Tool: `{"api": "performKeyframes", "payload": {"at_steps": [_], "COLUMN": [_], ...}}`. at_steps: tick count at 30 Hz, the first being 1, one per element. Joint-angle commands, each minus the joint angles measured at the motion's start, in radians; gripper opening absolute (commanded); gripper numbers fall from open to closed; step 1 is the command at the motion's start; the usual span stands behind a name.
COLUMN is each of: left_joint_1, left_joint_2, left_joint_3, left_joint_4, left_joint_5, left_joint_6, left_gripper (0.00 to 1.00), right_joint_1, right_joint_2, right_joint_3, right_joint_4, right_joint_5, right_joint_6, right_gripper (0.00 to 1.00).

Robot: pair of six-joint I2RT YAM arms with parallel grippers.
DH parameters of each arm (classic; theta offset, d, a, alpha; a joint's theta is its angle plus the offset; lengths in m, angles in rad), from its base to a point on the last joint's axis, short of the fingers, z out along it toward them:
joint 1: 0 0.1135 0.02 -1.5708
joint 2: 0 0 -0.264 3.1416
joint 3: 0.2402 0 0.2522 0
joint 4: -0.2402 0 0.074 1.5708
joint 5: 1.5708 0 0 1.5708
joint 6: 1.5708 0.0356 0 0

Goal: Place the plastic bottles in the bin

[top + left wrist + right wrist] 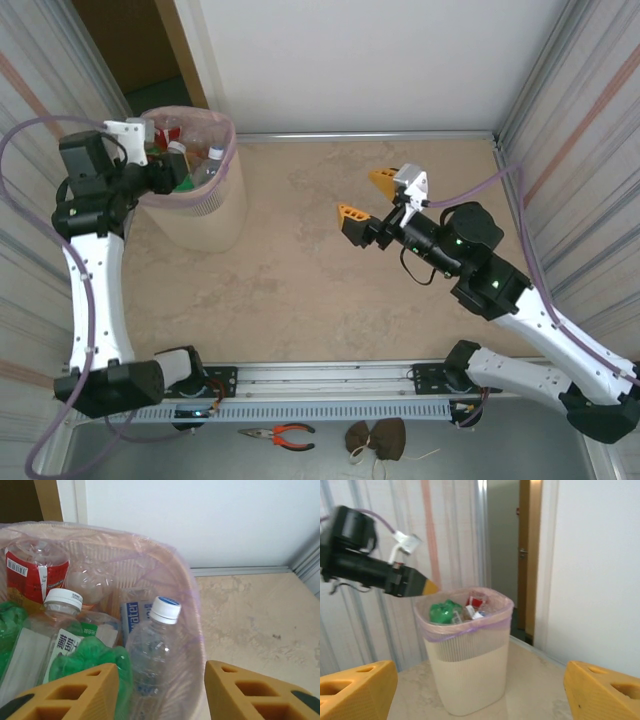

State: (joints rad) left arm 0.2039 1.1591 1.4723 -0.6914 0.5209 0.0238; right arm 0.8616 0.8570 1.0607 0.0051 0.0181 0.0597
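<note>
1. The bin [222,215] stands upright on the marbled surface [330,290]; a thin purple-tinted liner [470,625] is folded over its rim.
2. The plastic bottles [87,582] lie heaped inside the bin, reaching close to the rim. A clear bottle [157,645] with a white-and-blue cap stands against the bin's right wall; a red-labelled bottle [37,570] sits at its far side; a crushed green bottle [95,665] lies at its near side.
3. The left gripper [161,680] hovers over the bin's mouth; its orange fingers [75,695] are parted, with nothing pinched between them.
4. The right gripper [357,193] hangs above the surface well to the right of the bin and faces it; its fingers are spread wide and empty.
5. Red-handled pliers [280,435] lie well apart from the bin, on the near side of the arms' mounting rail [320,378].
</note>
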Motion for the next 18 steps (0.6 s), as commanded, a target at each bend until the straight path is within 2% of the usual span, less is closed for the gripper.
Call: {"api": "performKeyframes", "payload": {"at_steps": [1,5,8,10,15,18], "left_joint_1": [0.003,0.004,0.004,0.004,0.004,0.004], "left_joint_2": [-0.083,-0.191,-0.275,-0.324,-0.429,-0.456], "left_joint_3": [-0.068,-0.215,-0.341,-0.421,-0.627,-0.746], "left_joint_4": [-0.024,-0.002,0.028,0.054,0.14,0.22], "left_joint_5": [0.022,-0.016,-0.067,-0.096,-0.144,-0.167], "left_joint_6": [-0.041,-0.064,-0.096,-0.141,-0.265,-0.332], "left_gripper": [0.49,0.51,0.56,0.59,0.73,0.83], "right_joint_1": [-0.016,-0.049,-0.085,-0.108,-0.149,-0.167], "right_joint_2": [-0.056,-0.115,-0.148,-0.161,-0.202,-0.241], "right_joint_3": [-0.026,-0.095,-0.153,-0.188,-0.31,-0.42], "right_joint_4": [-0.071,-0.113,-0.142,-0.164,-0.162,-0.098], "right_joint_5": [0.13,0.242,0.29,0.308,0.366,0.438], "right_joint_6": [-0.029,-0.011,-0.012,-0.014,-0.031,-0.055], "right_gripper": [0.87,0.92,0.99,0.99,0.99,0.99]}}
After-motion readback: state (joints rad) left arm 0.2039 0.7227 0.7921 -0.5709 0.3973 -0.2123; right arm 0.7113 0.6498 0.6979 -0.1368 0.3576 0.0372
